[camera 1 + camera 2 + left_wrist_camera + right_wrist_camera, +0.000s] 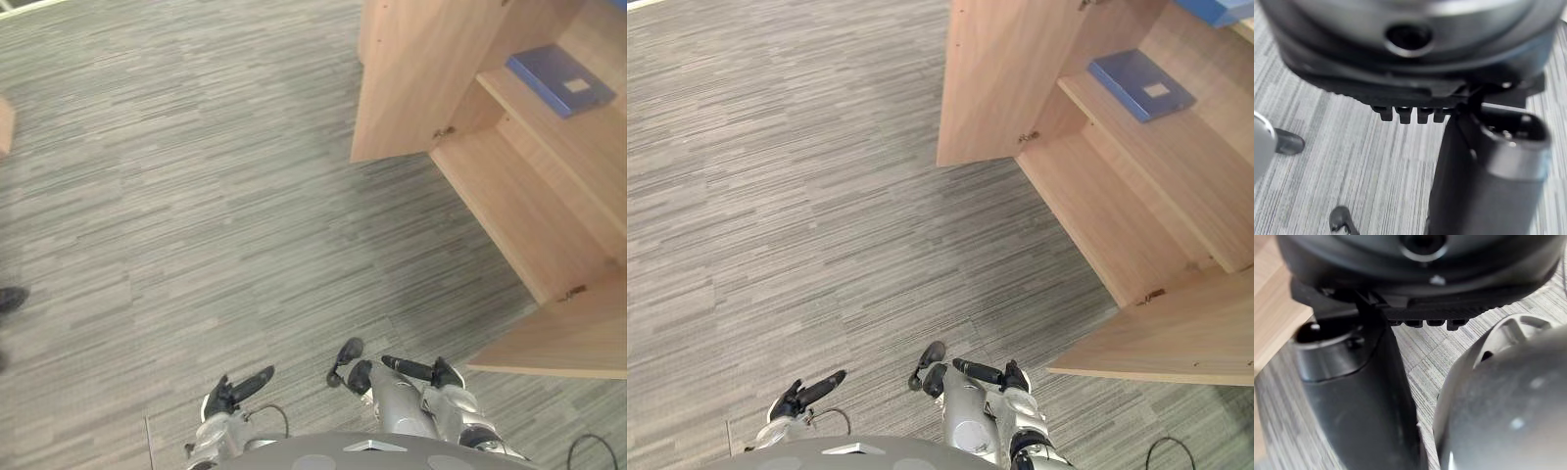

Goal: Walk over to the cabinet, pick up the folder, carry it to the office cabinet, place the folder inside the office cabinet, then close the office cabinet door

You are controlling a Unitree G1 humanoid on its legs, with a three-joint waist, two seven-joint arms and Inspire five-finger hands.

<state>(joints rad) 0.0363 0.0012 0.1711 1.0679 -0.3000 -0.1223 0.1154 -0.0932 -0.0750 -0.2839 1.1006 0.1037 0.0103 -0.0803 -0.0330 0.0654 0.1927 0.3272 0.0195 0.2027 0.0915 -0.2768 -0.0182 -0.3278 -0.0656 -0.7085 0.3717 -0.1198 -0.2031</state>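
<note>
Obs: folder point(560, 78), blue, lies flat on a shelf point(534, 122) inside the office cabinet point(519, 211), ahead and to robot's right. Both doors stand open: far door point(411, 78) ahead, near door point(573, 338) just beside robot's right side. Carpet floor point(196, 196) betw. robot and cabinet.

Hands: left hand point(233, 392) & right hand point(416, 370) hang low in front of torso. Fingers straight/relaxed, nothing held. Wrist views agree.

Est. step: folder looks placed, so door closing is left to do.

How-to: turn twd cabinet, step nearer. Put right hand w/ flat fingers on outer face of near door, by free edge not hinge, and push in a slow arc till flush. Same for far door w/ left hand. Keep fingers clear of the closing gap. Folder appears well inside shelf, so no snag expected.
</note>
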